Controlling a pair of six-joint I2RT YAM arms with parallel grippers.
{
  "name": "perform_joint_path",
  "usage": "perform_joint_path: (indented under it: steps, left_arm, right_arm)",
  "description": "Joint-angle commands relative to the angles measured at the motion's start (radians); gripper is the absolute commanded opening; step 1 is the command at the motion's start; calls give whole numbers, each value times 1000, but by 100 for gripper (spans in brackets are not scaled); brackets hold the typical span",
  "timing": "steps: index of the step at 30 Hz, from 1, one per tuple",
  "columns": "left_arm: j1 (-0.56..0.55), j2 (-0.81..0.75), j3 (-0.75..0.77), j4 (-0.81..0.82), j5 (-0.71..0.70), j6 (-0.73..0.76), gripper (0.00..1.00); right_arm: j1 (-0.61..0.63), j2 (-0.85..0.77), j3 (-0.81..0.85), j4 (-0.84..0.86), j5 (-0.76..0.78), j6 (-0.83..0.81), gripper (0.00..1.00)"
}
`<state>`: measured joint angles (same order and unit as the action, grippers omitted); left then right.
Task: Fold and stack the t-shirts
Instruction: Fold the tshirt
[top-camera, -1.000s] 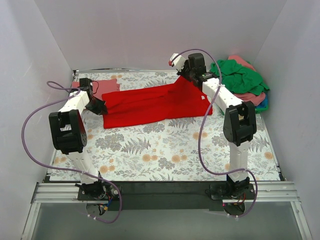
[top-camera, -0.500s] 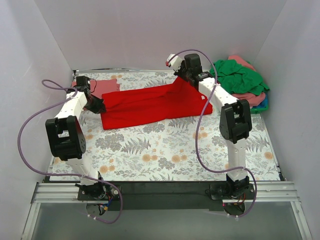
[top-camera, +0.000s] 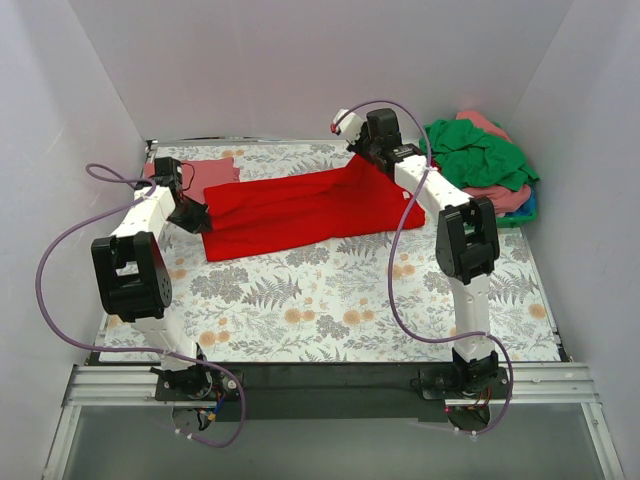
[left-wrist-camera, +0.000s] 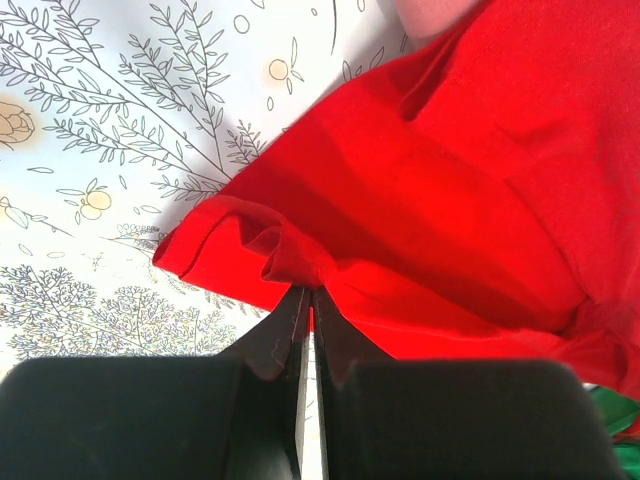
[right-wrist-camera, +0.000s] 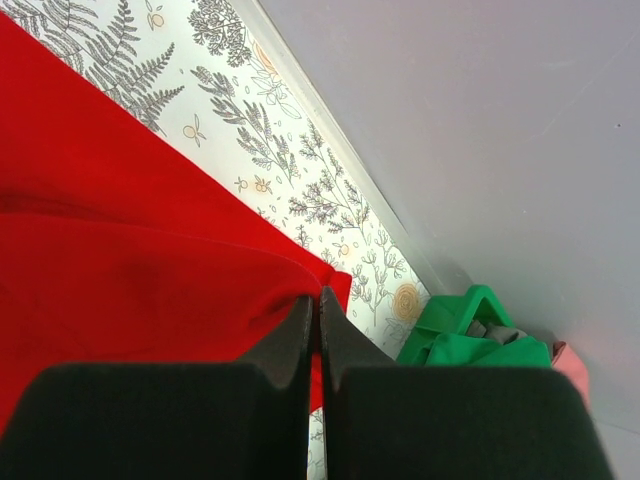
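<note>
The bright red cotton t-shirt (top-camera: 310, 210) is lying stretched left to right across the far half of the grey floral-patterned tablecloth (top-camera: 330, 300). Its right end is rising into a peak, while its left end is lying near the cloth.

The left gripper (left-wrist-camera: 305, 300) is pinching the shirt's bunched left hem. Its two black fingers are pressed together on a small fold of red fabric, just above the tablecloth. The right gripper (right-wrist-camera: 318, 300) is gripping the far right edge of the same shirt. Its jaws are closed tight on the cloth and are holding that corner lifted near the far wall.

A dusty salmon-pink folded t-shirt (top-camera: 212, 172) is sitting flat at the far left corner, just beyond the red shirt's left end and partly behind the left arm. At the far right, a crumpled green t-shirt (top-camera: 480, 155) is lying on top of a heap, with a pink t-shirt (top-camera: 505, 195) and a blue t-shirt (top-camera: 527, 210) showing beneath it.
</note>
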<state>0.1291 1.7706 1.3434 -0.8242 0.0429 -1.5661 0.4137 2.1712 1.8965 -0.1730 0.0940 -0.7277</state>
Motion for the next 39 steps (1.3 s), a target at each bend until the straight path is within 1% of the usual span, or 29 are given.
perform_joint_path:
  steps: [1,8,10,11,12,14,15,16,18,19,20,21,22,23,24,25,27,28,29,30,31,32,33,34,35,36,38,39]
  left_arm:
    - [6,-39,6,-7,-31,11,0]
    - [6,47,62,-7,-29,8,0]
    - [7,81,80,-10,-29,17,8]
    - [6,90,103,-12,-31,24,11]
    - [6,98,109,-7,-61,40,15]
    - [7,112,140,-3,-95,83,28]
    - [9,113,148,-1,-115,103,35]
    - [10,112,155,6,-123,142,50]
    - [10,76,157,29,-138,187,60]
    - [14,57,145,77,-118,217,62]
    - [12,3,134,100,-95,271,63]
    - [12,-25,100,123,-71,299,63]
    - [12,-60,77,175,19,322,63]
    - [14,-92,45,201,55,354,63]
    - [12,-162,11,227,87,365,64]
    - [12,-195,-69,278,168,376,69]
    - [12,-284,-139,299,205,376,75]
    - [10,-307,-209,297,212,376,75]
    - [10,-330,-239,286,225,373,75]
    - [10,-368,-315,271,247,358,75]
    - [7,-387,-316,267,247,353,75]
    - [4,-402,-392,266,271,344,75]
    - [3,-413,-421,263,272,330,75]
    - [-11,-430,-472,257,273,307,75]
    - [-20,-434,-489,257,269,295,75]
    - [-32,-438,-500,254,226,279,75]
    - [-71,-421,-510,241,161,224,75]
    - [-81,-406,-504,235,91,204,75]
  right_arm:
    - [5,21,52,64,19,20,1]
    - [19,59,70,87,29,14,1]
    - [25,85,93,89,38,11,2]
    - [33,94,102,93,42,11,7]
    - [34,117,122,98,47,11,21]
    - [45,142,142,121,84,13,42]
    - [43,163,157,128,104,20,57]
    - [46,174,182,133,140,30,62]
    - [42,176,194,141,171,54,71]
    - [42,165,176,141,170,59,71]
    - [37,150,156,141,164,63,71]
    - [33,104,132,138,153,82,71]
    - [27,75,95,132,118,89,70]
    - [11,43,23,122,93,103,70]
    - [2,-24,-17,104,67,117,68]
    - [-12,-57,-48,27,-44,148,68]
    - [-65,-146,-112,-119,-243,151,68]
    - [-84,-175,-140,-266,-439,98,68]
    - [-111,-204,-177,-328,-508,67,69]
    - [-122,-258,-248,-433,-581,-20,73]
    - [-128,-286,-299,-434,-600,-21,74]
    - [-139,-319,-354,-472,-600,-112,75]
    - [-142,-382,-475,-468,-587,-146,77]
    - [-145,-405,-519,-465,-553,-177,77]
    - [-153,-421,-549,-465,-542,-224,78]
    - [-153,-432,-591,-465,-515,-242,78]
    - [-154,-433,-614,-456,-498,-301,78]
    - [-153,-426,-622,-444,-490,-312,78]
